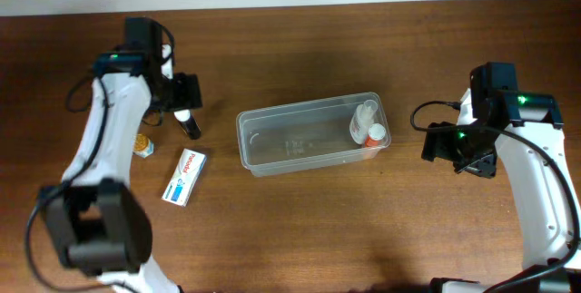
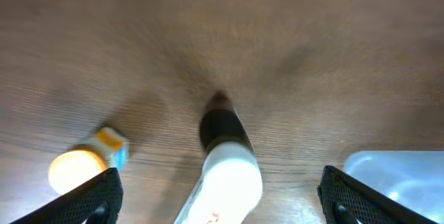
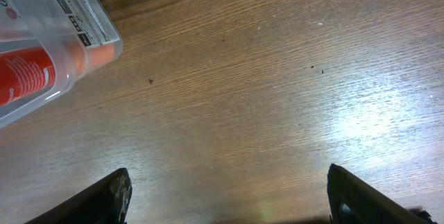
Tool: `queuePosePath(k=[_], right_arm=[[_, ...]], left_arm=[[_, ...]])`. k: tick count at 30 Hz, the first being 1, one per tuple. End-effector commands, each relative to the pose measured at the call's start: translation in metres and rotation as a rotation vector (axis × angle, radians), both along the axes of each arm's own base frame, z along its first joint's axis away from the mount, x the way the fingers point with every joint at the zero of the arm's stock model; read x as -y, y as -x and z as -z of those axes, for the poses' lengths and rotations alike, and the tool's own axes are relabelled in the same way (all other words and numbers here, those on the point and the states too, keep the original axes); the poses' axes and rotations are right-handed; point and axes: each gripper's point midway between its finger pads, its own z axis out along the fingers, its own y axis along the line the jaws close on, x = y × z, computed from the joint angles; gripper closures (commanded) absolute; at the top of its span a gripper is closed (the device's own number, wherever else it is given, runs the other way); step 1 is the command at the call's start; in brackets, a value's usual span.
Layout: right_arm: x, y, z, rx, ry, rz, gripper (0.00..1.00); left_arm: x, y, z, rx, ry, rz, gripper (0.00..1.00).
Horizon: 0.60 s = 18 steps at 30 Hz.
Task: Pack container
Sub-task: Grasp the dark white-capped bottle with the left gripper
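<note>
The clear container stands at the table's middle, with two small bottles at its right end. My left gripper is open over a black bottle with a white cap. In the left wrist view the bottle lies between the wide-apart fingers, which do not touch it. My right gripper is open and empty, right of the container. In the right wrist view the fingers are over bare wood, and the container's corner holds a red-labelled bottle.
A small yellow-capped bottle sits left of the black bottle, and it also shows in the left wrist view. A white and blue box lies in front of it. The container's corner shows at the lower right of the left wrist view.
</note>
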Motion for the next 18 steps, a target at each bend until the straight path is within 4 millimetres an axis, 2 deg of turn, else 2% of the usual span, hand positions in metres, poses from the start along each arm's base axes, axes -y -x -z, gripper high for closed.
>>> queuePosePath(k=[1, 2, 4, 7, 8, 10, 12, 16, 18], right_arm=[[-0.001, 0.001, 0.002, -0.001, -0.008, -0.014, 0.18], [-0.001, 0.001, 0.001, -0.001, -0.008, -0.014, 0.18], [-0.001, 0.001, 0.001, -0.001, -0.008, -0.014, 0.18], [-0.001, 0.001, 0.001, -0.001, -0.008, -0.014, 0.18], [-0.001, 0.001, 0.001, -0.001, -0.008, -0.014, 0.18], [-0.001, 0.001, 0.001, -0.001, -0.008, -0.014, 0.18], [-0.001, 0.001, 0.001, -0.001, -0.008, -0.014, 0.18], [-0.001, 0.001, 0.002, -0.001, -0.008, -0.014, 0.18], [-0.001, 0.001, 0.001, 0.0, -0.007, -0.03, 0.18]], left_arm=[[0.01, 0.002, 0.035, -0.091, 0.057, -0.021, 0.18], [0.011, 0.002, 0.042, -0.108, 0.063, -0.02, 0.2], [0.011, 0.003, 0.048, -0.124, 0.063, -0.02, 0.32], [0.011, 0.001, 0.049, -0.117, 0.062, -0.02, 0.49], [0.011, 0.0, 0.049, -0.115, 0.062, -0.02, 0.55], [0.011, 0.001, 0.049, -0.117, 0.062, -0.02, 0.76], [0.011, 0.001, 0.049, -0.119, 0.063, -0.02, 0.86], [0.013, 0.003, 0.044, -0.124, 0.07, -0.018, 1.0], [0.013, 0.004, 0.031, -0.119, 0.069, -0.016, 1.0]])
